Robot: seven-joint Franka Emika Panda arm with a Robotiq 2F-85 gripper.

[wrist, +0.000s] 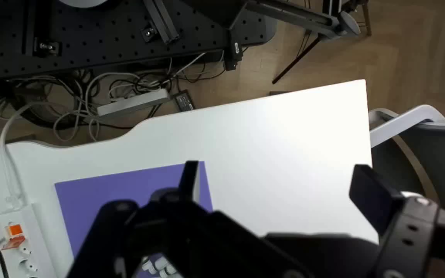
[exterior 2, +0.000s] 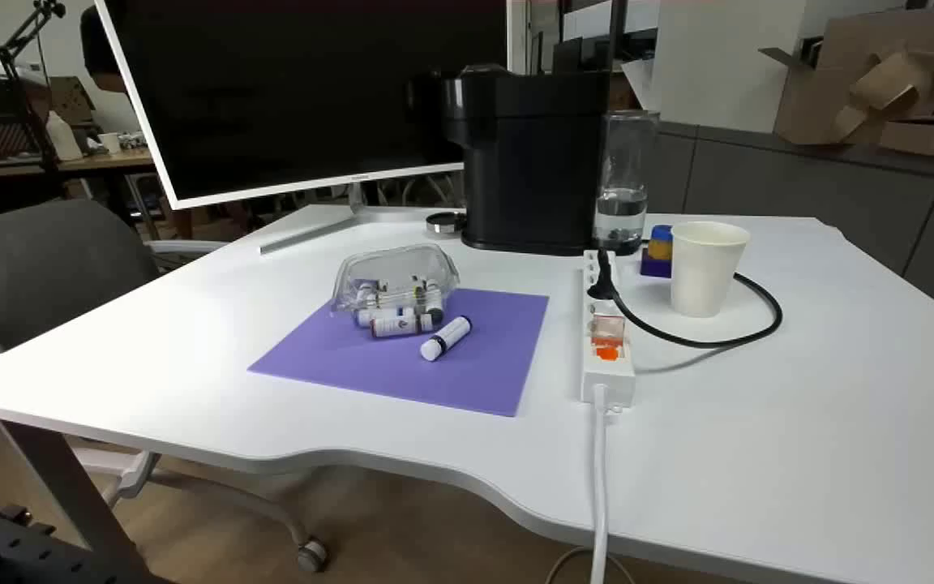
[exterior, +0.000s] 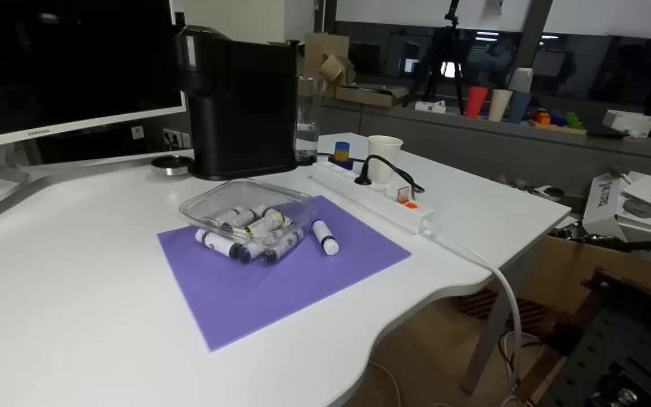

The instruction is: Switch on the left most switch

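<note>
A long white power strip lies on the white table, also in an exterior view and at the lower left of the wrist view. Near its cable end is a small red-orange switch, seen also in an exterior view and the wrist view. A reddish see-through flap stands up beside it. I cannot tell other switches apart. My gripper is wide open and empty above the table, well to the right of the strip in the wrist view. Neither exterior view shows it.
A purple mat bears a clear tub of markers and one loose marker. A paper cup and black plug cable stand by the strip. A black coffee machine and monitor are behind.
</note>
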